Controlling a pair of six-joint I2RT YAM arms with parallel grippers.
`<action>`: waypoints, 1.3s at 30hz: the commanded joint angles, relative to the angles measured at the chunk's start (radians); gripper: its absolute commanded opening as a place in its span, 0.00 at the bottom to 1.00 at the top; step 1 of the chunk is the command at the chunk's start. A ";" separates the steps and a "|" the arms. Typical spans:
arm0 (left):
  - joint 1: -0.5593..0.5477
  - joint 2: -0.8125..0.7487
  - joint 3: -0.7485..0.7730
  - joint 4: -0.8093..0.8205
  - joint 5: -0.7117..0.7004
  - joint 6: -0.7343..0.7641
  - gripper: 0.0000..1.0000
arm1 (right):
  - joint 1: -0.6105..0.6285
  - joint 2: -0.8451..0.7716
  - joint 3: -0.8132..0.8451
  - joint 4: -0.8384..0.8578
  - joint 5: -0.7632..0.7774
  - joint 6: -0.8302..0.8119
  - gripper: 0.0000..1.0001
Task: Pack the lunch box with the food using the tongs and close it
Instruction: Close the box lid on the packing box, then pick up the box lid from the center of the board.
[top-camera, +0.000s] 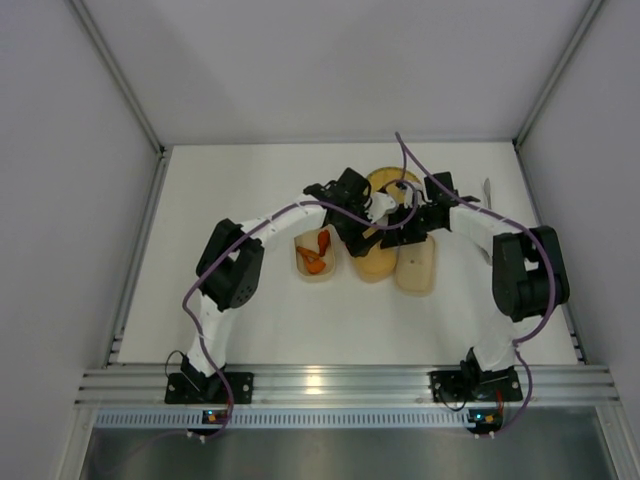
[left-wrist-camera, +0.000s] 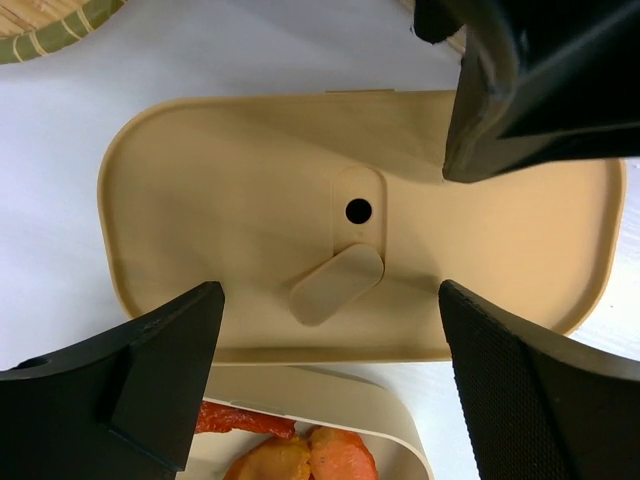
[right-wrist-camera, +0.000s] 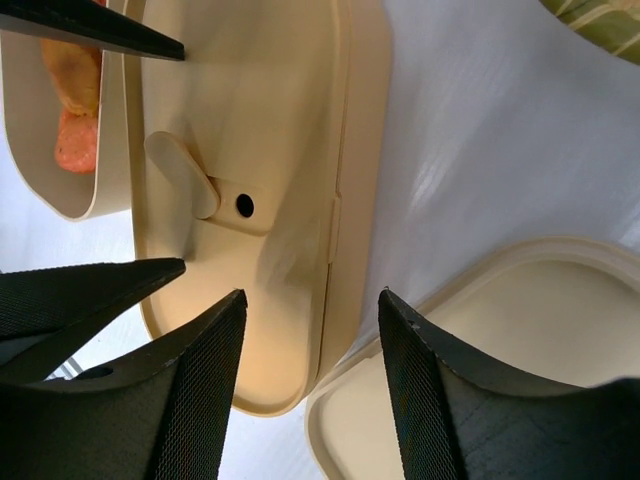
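On three sides, plain grey wall panels (top-camera: 60, 150) close off one white table (top-camera: 250, 200). One metal rail (top-camera: 340, 383) runs along its near edge.

At the table's middle three oval box parts lie in a row. Toward the left edge is a tray (top-camera: 300, 270) holding the orange food (top-camera: 315, 257), of which at least three pieces show. Beside it is a tan lid (top-camera: 372, 265) with one hole and one small flap. Toward the right edge is a cream tray (top-camera: 415, 268). One woven plate (top-camera: 385, 180) sits behind them toward the far edge. One pair of tongs (top-camera: 488, 192) lies alone near the right edge. I cannot tell where the sushi rolls are.

Both arms reach over the lid. The left gripper (left-wrist-camera: 330, 290) hangs above it with fingers spread wide, holding nothing. The right gripper (right-wrist-camera: 312, 295) has its fingers apart over the lid's rim next to the cream tray.
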 joint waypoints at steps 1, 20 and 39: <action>-0.007 -0.013 0.064 -0.028 0.022 0.006 0.94 | -0.042 -0.074 0.067 -0.012 -0.036 0.010 0.55; 0.124 -0.422 0.020 -0.089 0.194 -0.159 0.98 | -0.444 -0.179 -0.051 -0.342 -0.143 -0.168 0.57; 0.269 -0.547 -0.135 -0.072 0.220 -0.180 0.98 | -0.500 0.208 -0.054 -0.237 -0.395 -0.157 0.53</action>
